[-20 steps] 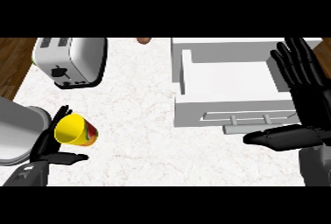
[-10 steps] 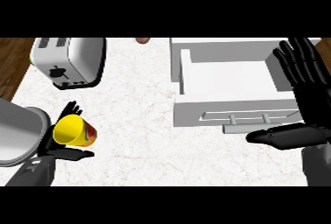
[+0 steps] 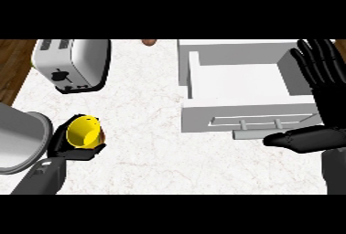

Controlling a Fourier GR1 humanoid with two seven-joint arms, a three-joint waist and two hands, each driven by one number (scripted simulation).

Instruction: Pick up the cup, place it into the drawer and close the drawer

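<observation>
Grip comes first: the left robot hand (image 3: pixel 76 153), low at the left of the table (image 3: pixel 148 155), has its black fingers curled round the yellow cup (image 3: pixel 84 131), so the cup is in hand. The cup's mouth tilts up toward the view and the fingers hide much of its body. Whether its base touches the table I cannot tell. The drawer (image 3: pixel 246 113) stands pulled open at the right, well apart from the cup. Its white inside is open from above and its handle (image 3: pixel 251 122) faces the near edge, which should allow a drop-in from overhead. The right robot hand (image 3: pixel 331 105) rests open just beside the drawer's right wall, fingers straight and up, thumb lying near the handle, holding nothing. I judge it well placed to push the front shut later. 1 toaster (image 3: pixel 73 64) stands at the far left, off the likely carry path across the table.
</observation>
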